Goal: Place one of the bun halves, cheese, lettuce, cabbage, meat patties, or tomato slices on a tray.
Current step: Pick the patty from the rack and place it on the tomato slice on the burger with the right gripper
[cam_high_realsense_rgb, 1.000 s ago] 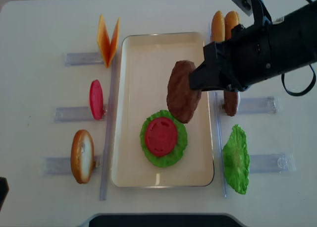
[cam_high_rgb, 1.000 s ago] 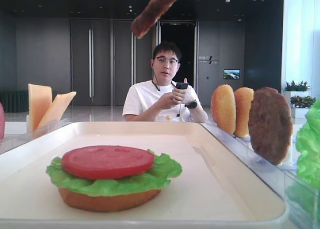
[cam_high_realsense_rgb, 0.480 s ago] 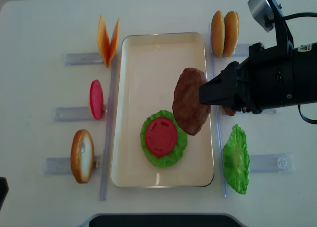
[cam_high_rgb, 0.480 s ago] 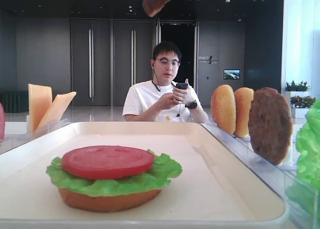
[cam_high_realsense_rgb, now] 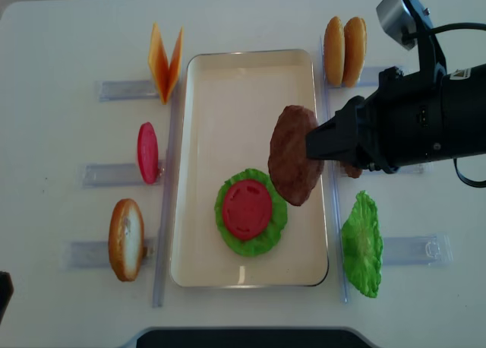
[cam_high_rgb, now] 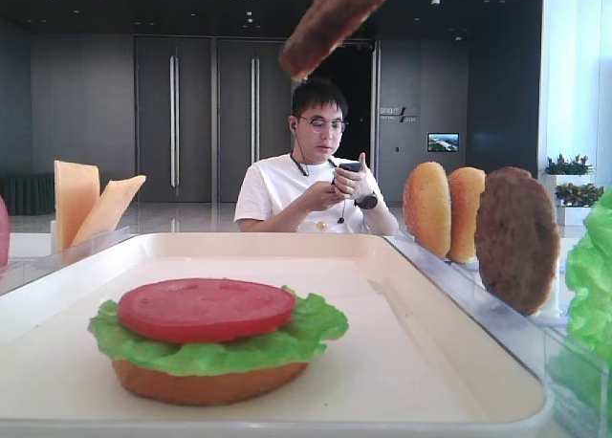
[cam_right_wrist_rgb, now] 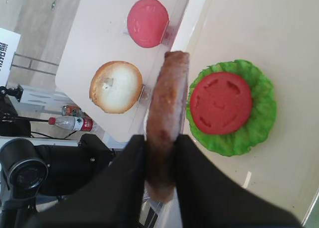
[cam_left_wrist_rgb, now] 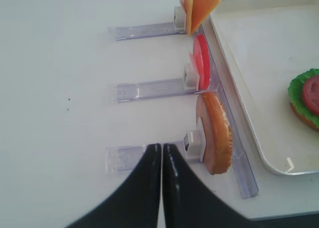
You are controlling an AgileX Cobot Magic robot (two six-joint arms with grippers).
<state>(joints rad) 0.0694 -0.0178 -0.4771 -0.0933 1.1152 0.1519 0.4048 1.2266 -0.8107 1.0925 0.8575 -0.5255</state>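
Right claw [cam_right_wrist_rgb: 159, 153]: we see its two dark fingers clamped on the rim of a meat patty [cam_high_realsense_rgb: 295, 156], holding it edge-on in the air.
Held patty, place: above the right half of the tray [cam_high_realsense_rgb: 228, 82], up and right of the stack, not touching it (in the low front view it hangs tilted at the top of the picture).
Tray: cream, on the white desk [cam_high_realsense_rgb: 61, 44], between the left and right racks.
Stack on tray: a tomato slice [cam_high_realsense_rgb: 247, 209] lies flat on a lettuce leaf [cam_high_realsense_rgb: 275, 225], which lies on a bun half [cam_high_rgb: 206, 383]; it sits toward the near end of the tray.
Left claw [cam_left_wrist_rgb: 160, 156]: closed with the fingertips together, gripping nothing, over the desk just left of the nearest left rack.
Left racks: cheese slices [cam_high_realsense_rgb: 165, 59] farthest, a second tomato slice [cam_high_realsense_rgb: 147, 152] in the middle, a bun half [cam_high_realsense_rgb: 126, 238] nearest, all standing on edge.
Right racks: two bun halves [cam_high_realsense_rgb: 344, 51] at the far end; a second patty [cam_high_rgb: 516, 237] on edge (largely hidden by the arm from above); a lettuce leaf [cam_high_realsense_rgb: 361, 244] nearest.
Background: we note a seated person [cam_high_rgb: 311, 185] beyond the desk.
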